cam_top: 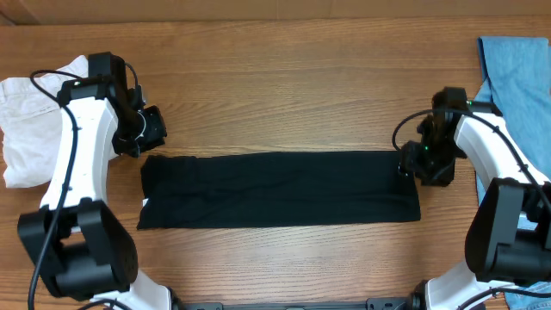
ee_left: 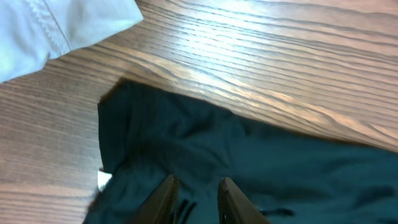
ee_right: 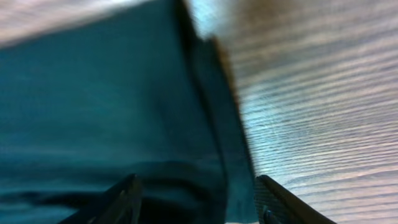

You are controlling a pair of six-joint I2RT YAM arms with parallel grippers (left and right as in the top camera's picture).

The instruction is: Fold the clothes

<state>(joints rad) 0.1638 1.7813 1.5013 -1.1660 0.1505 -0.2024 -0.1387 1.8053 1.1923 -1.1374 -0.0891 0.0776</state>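
Observation:
The black shirt (cam_top: 275,189) lies flat as a long folded strip across the middle of the table. My left gripper (cam_top: 146,129) hovers at the strip's far-left corner. In the left wrist view its fingers stand a narrow gap apart over the dark cloth (ee_left: 267,168), the gripper (ee_left: 196,180) holding nothing. My right gripper (cam_top: 422,159) is at the far-right corner. Its jaws are wide open (ee_right: 198,178) and straddle the shirt's right edge (ee_right: 93,93) without gripping it.
White trousers (cam_top: 26,129) are bunched at the left edge, also showing in the left wrist view (ee_left: 37,31). Light blue jeans (cam_top: 521,77) lie at the far right. A small white tag (ee_left: 104,180) peeks out at the shirt's left end.

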